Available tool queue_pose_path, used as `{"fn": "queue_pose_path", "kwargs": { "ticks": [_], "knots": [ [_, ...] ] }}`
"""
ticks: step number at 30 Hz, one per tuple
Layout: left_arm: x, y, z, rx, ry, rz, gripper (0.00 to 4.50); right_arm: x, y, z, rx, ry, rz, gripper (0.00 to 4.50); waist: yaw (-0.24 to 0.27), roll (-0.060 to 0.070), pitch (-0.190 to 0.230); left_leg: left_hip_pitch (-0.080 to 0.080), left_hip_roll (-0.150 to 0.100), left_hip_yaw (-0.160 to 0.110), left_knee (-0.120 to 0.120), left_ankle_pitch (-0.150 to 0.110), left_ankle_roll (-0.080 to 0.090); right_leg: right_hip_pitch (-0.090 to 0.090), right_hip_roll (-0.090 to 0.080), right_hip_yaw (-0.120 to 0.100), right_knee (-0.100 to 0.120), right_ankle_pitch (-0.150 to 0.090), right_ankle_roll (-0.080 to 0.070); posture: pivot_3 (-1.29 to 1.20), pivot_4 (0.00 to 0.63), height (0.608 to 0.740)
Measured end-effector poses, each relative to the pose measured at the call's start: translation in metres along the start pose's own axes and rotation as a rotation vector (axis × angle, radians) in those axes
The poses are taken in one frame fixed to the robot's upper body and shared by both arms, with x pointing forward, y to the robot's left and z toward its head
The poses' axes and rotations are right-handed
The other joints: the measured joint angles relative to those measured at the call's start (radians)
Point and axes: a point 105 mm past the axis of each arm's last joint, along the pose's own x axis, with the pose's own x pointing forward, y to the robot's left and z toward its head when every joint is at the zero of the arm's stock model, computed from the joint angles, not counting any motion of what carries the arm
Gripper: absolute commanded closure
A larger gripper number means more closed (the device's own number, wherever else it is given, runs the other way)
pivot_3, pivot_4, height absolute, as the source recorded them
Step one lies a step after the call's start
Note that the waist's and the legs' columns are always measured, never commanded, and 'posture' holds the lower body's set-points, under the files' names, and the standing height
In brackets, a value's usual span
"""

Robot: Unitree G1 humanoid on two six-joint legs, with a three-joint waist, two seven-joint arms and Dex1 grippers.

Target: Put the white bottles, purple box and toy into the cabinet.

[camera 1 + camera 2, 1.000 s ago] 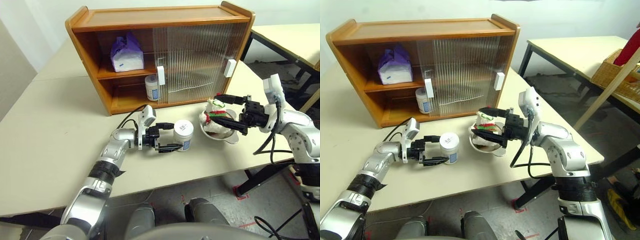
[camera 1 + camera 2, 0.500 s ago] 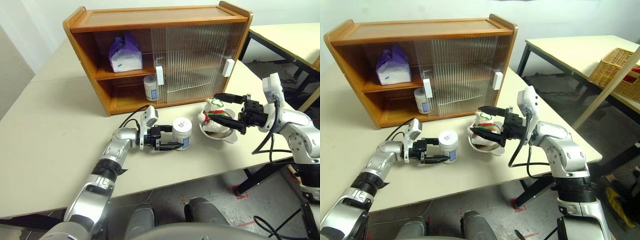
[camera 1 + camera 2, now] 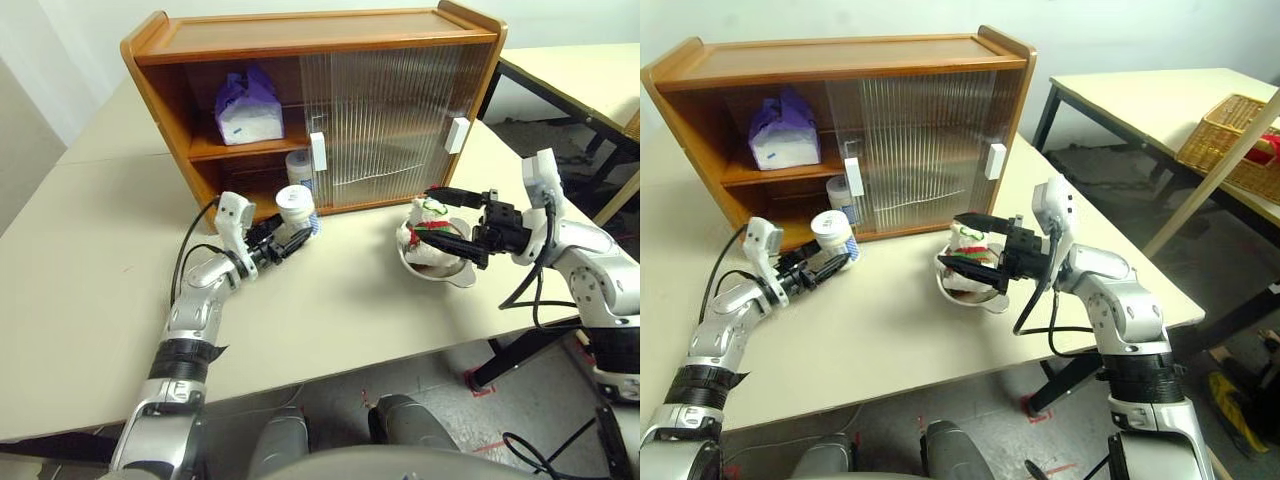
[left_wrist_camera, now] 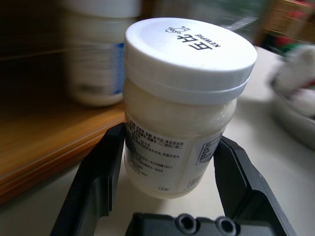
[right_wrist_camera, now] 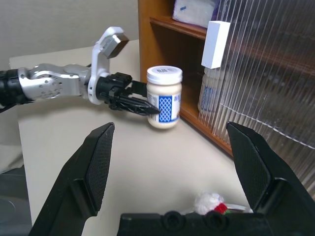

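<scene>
My left gripper (image 3: 288, 238) is shut on a white bottle (image 3: 296, 207), which stands upright just in front of the cabinet's (image 3: 300, 32) open lower shelf. In the left wrist view the black fingers (image 4: 98, 187) clamp the bottle (image 4: 182, 108) at its label. A second white bottle (image 3: 299, 166) stands inside on the lower shelf. On the upper shelf lies the purple box (image 3: 248, 105). The toy (image 3: 423, 232) sits in a steel bowl. My right gripper (image 3: 440, 217) is open, with one finger on each side of the toy.
The steel bowl (image 3: 445, 268) sits just in front of the cabinet's right side. Ribbed sliding doors (image 3: 390, 110) cover the cabinet's middle and right; its left part is open. Another table (image 3: 590, 80) and a wicker basket (image 3: 1230, 130) stand to the right.
My left gripper closed on the bottle and swung it from the table's middle back and left to the cabinet's open side. The right gripper stayed by the toy.
</scene>
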Motion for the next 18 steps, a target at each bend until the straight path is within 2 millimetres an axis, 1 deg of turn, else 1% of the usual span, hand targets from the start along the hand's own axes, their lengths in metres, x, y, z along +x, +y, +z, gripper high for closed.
{"fn": "queue_pose_path", "kwargs": {
  "ticks": [3, 6, 10, 14, 18],
  "knots": [
    [0.001, 0.008, -0.005, -0.006, 0.017, 0.126, 1.44, 0.002, 0.001, -0.001, 0.001, -0.009, 0.006, 0.0, 0.01, 0.0, 0.0, 0.0, 0.0, 0.0, 0.0, 0.0, 0.0, 0.0, 0.0, 0.0, 0.0, 0.0, 0.0, -0.12, 0.0, 0.74],
    [0.002, 0.017, -0.004, -0.003, 0.013, 0.226, 1.44, 0.002, 0.001, -0.002, 0.0, -0.011, 0.011, 0.0, 0.013, 0.0, 0.0, 0.001, 0.0, 0.0, 0.001, 0.0, 0.0, 0.001, 0.0, 0.0, 0.0, 0.0, -0.001, -0.12, 0.0, 0.74],
    [0.009, 0.027, 0.01, 0.018, -0.019, 0.307, 1.44, 0.002, 0.001, -0.002, -0.002, -0.013, 0.011, 0.0, 0.014, 0.0, 0.0, 0.002, 0.0, 0.0, 0.001, 0.001, 0.002, 0.002, 0.0, 0.0, 0.001, 0.002, -0.002, -0.12, 0.0, 0.74],
    [0.009, 0.041, 0.025, 0.014, -0.064, 0.393, 1.44, 0.001, 0.001, -0.002, -0.002, -0.013, 0.011, 0.0, 0.012, 0.0, 0.0, 0.006, 0.0, 0.0, 0.001, 0.001, 0.001, 0.006, 0.0, 0.0, 0.001, 0.002, -0.002, -0.13, 0.0, 0.74],
    [0.012, 0.038, 0.025, -0.001, -0.072, 0.385, 1.44, 0.001, 0.001, -0.002, -0.005, -0.014, 0.01, 0.0, 0.012, -0.001, 0.0, 0.005, 0.0, 0.0, 0.001, 0.001, 0.001, 0.005, 0.0, 0.0, 0.0, 0.002, -0.002, -0.13, 0.0, 0.74]
  ]
}}
